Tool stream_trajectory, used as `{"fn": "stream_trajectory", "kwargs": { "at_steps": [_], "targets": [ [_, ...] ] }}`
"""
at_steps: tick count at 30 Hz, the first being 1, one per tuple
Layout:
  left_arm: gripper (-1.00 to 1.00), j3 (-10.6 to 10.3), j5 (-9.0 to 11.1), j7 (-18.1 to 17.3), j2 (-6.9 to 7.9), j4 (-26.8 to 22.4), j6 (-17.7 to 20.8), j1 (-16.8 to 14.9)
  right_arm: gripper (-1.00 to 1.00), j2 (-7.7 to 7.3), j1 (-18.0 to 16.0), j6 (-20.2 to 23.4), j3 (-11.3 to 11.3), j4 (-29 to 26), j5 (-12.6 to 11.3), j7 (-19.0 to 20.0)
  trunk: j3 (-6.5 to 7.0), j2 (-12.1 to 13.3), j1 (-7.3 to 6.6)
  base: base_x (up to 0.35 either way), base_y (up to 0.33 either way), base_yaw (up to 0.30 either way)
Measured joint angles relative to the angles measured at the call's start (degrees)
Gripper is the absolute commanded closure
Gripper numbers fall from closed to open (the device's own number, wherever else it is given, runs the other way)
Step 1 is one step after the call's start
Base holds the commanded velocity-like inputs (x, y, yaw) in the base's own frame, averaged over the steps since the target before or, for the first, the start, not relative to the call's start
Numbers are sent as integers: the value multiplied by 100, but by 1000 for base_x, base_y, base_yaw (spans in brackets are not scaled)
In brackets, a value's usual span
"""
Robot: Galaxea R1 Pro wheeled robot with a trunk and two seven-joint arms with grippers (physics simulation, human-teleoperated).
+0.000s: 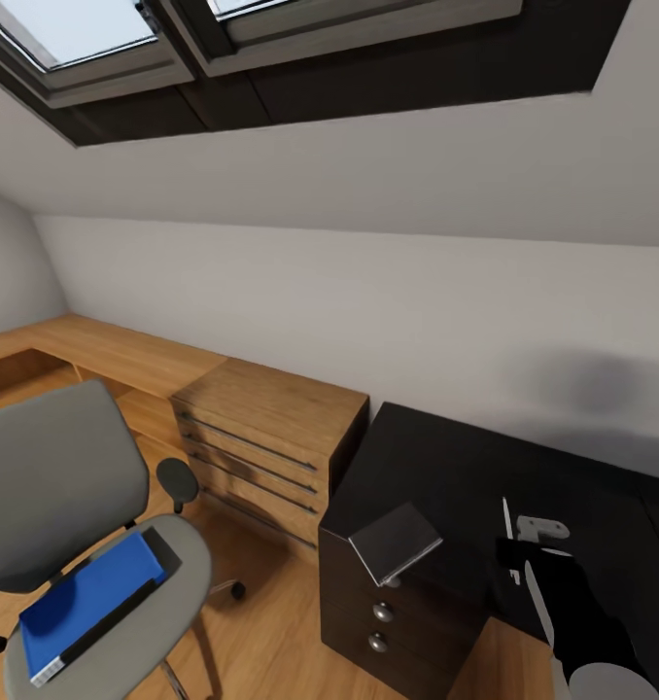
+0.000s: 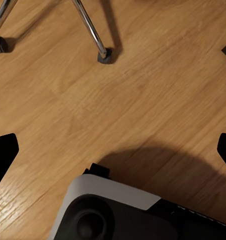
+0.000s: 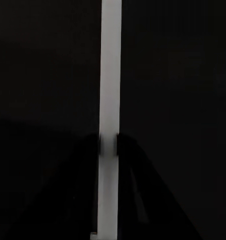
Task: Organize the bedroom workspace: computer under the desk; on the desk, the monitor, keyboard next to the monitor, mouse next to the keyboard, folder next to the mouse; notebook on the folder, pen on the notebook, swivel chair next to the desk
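The grey swivel chair (image 1: 57, 476) stands at the left with the bright blue folder (image 1: 91, 598) flat on its seat. On the near corner of the glossy black desk (image 1: 485, 467) lies a grey notebook (image 1: 396, 542). Just right of it, my right gripper (image 1: 512, 556) holds a thin white pen (image 1: 507, 525) level over the desk top. The right wrist view has the pen (image 3: 111, 75) as a white strip pinched between the dark fingers of the gripper (image 3: 109, 145). My left gripper (image 2: 114, 152) hangs open over the wood floor, near the chair's chrome legs (image 2: 90, 27).
A low oak chest (image 1: 266, 428) with bar handles stands between chair and desk, against a sloping white wall with skylights. The desk's drawer unit with silver knobs (image 1: 382, 611) faces me. My own base (image 2: 118, 210) sits below the left gripper.
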Motion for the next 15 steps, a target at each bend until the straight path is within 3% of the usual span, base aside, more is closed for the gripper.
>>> {"fn": "stream_trajectory", "kwargs": {
  "at_steps": [15],
  "targets": [
    [-100,0,5,0,-2,4,0,0,100,-10,0,-318,1,205,-2,-1,-270,-602,330,0,0,0]
  ]
}}
